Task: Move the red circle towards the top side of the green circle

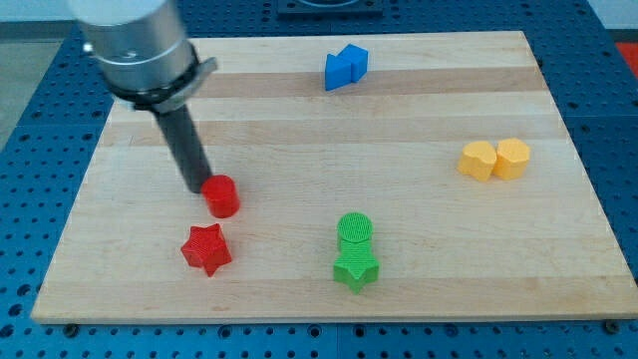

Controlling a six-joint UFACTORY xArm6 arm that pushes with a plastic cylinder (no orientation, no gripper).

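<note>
- My tip (198, 188) sits at the upper-left edge of the red circle (221, 195), touching it or just beside it; I cannot tell which.
- My tip is a plain rod end with nothing to spread or pinch, and it holds nothing.
- The red circle lies on the left half of the wooden board (299, 120), well apart from the green circle (355, 228), which sits to its right and lower.
- The green star (356, 267) touches the green circle from below.
- The red star (206, 248) lies just below the red circle.
- 2 blue blocks (346, 66) sit together near the top edge.
- 2 yellow blocks (494, 160) sit side by side at the right.
</note>
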